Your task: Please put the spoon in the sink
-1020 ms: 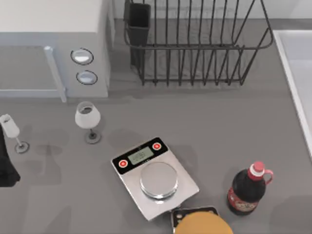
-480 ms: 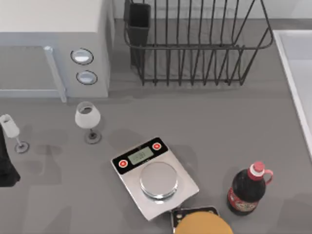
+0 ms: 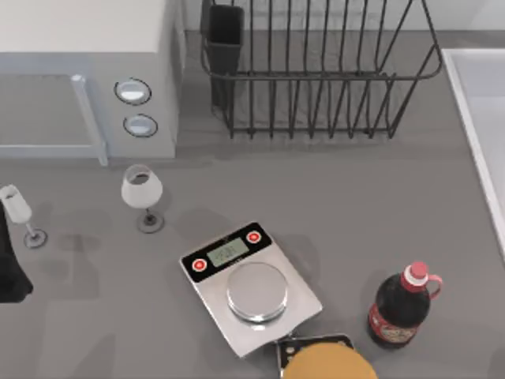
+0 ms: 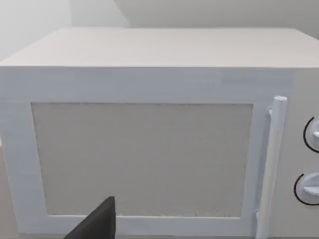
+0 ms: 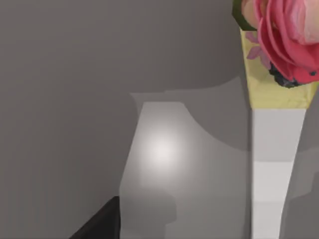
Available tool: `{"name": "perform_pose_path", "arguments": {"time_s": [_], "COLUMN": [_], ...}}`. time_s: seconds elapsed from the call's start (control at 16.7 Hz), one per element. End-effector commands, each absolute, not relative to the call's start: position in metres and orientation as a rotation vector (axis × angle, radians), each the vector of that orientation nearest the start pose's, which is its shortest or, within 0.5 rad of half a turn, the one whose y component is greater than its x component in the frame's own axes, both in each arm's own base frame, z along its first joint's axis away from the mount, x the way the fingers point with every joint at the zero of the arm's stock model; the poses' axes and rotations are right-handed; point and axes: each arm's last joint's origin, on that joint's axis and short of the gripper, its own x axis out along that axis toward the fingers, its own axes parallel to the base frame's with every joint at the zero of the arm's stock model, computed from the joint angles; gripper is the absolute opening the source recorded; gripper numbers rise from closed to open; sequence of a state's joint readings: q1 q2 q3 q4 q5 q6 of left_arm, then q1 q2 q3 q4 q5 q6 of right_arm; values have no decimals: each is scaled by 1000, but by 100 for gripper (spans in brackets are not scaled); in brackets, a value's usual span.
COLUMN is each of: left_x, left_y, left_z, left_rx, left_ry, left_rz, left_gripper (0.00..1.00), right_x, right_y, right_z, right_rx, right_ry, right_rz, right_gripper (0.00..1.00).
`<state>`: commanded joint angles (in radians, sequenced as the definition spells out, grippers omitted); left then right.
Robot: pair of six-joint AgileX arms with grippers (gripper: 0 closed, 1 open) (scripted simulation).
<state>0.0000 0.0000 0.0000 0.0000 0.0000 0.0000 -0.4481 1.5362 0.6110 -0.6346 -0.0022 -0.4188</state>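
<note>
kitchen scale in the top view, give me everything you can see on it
The kitchen scale is a flat rectangular slab with a brushed silver body and a black control strip along its far edge. That strip carries a small pale display between two red round buttons. A round shiny metal weighing pan sits on the body, with nothing on it. The scale lies flat on the grey table, turned at an angle, near the front. Its near corner meets a dark-framed orange-topped object.
</note>
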Motion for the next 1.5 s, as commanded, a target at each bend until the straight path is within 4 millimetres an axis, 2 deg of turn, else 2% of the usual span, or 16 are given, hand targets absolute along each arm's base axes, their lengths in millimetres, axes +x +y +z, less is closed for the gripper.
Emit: {"name": "perform_pose_path", "arguments": {"time_s": [0.12, 0.36, 1.14, 1.5], "left_x": [106, 106, 106, 106], "left_y": [-1, -1, -1, -1], "left_z": [160, 160, 160, 160], "left_rx": [0, 0, 0, 0], "left_ry": [0, 0, 0, 0], "left_rz": [0, 0, 0, 0], "left_gripper": [100, 100, 100, 100], "right_x": [190, 189, 189, 189], "right_y": [-91, -91, -91, -91], "right_z": [95, 93, 93, 93], "right_rx": [23, 23, 23, 23], "right_ry": [1564, 1565, 1565, 1565], "right_rz": [-24, -23, -23, -23], "right_gripper": [100, 100, 2, 0]}}
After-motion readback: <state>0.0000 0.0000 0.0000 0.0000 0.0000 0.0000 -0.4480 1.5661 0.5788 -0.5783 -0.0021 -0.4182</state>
